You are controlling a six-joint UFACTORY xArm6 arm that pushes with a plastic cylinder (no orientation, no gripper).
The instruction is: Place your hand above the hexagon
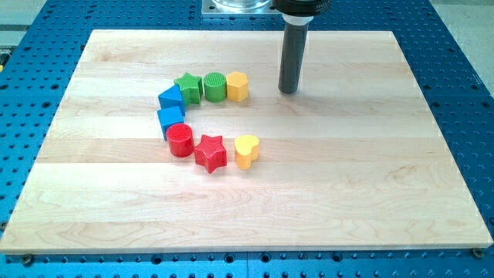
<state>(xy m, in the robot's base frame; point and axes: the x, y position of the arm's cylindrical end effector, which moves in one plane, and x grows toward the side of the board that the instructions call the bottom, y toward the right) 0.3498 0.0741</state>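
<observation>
upright yellow hexagon [237, 86] beside green cylinder [214, 86]

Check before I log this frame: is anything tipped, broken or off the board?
Nothing stands out. All eight blocks sit flat in a C-shaped arc on the wooden board; my tip is right of the yellow hexagon, not touching it.

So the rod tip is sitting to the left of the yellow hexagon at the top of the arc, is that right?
Not quite: in the camera view my tip is to the view's right of the yellow hexagon, apart from it. The hexagon does sit at the top of the arc, beside the green cylinder.
</observation>
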